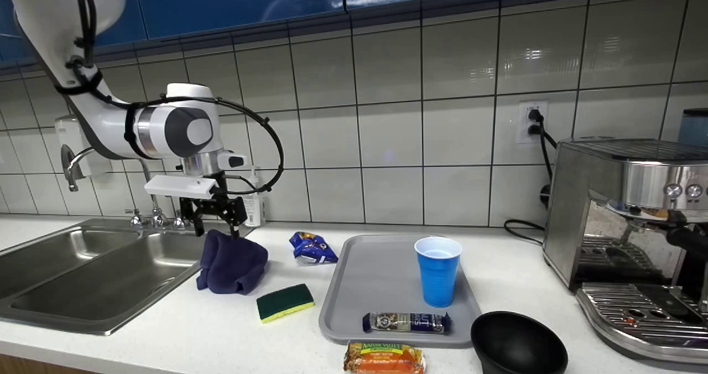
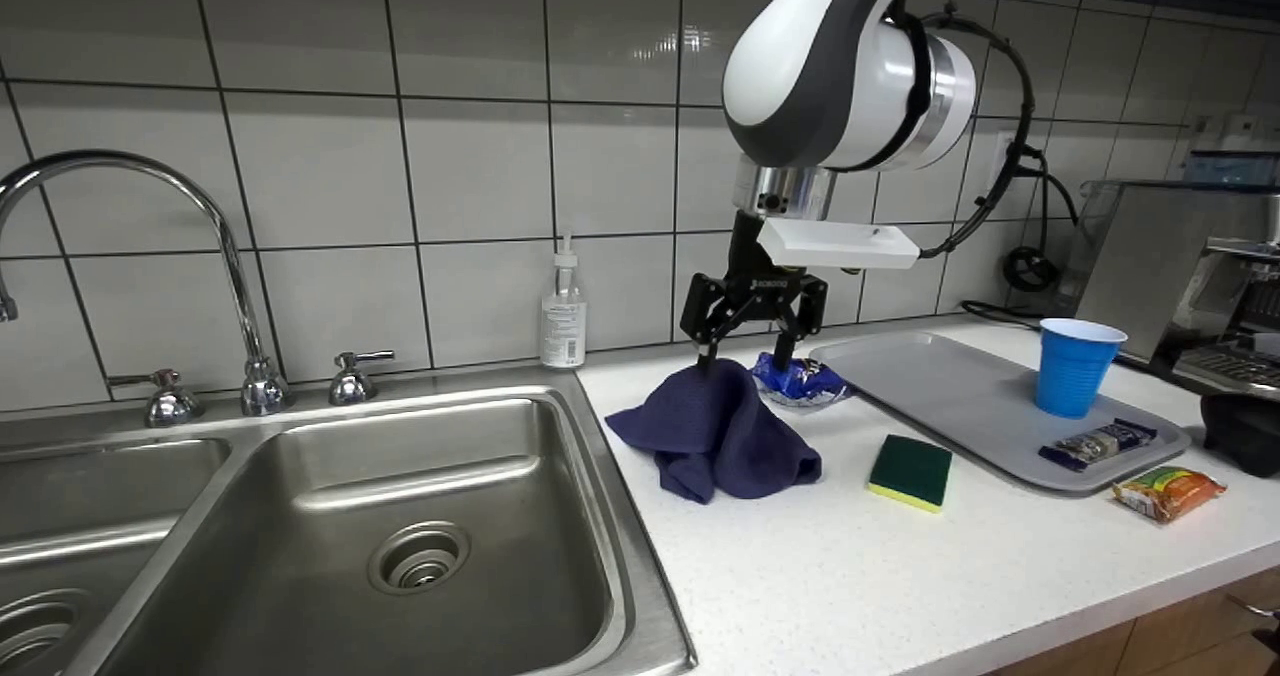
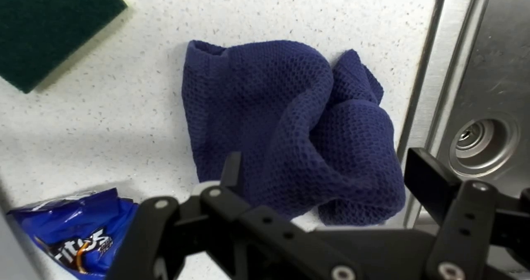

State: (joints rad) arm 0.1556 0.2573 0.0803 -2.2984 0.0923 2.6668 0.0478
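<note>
A: In what state is the gripper [image 2: 745, 358]?
B: Jaws spread — above the crumpled navy waffle-weave towel [image 3: 273, 124]; fingertip contact cannot be told.
A: And the towel's position?
B: On the speckled countertop [image 2: 800, 566], just beside the steel sink [image 2: 645, 566] — a blue chip bag [image 3: 87, 226] and green-faced scouring sponge [image 1: 285, 299] lie near.

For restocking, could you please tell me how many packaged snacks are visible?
3: Doritos bag by the towel, nut bar on the tray, Nature Valley packet beside the tray; more may be hidden.
</note>
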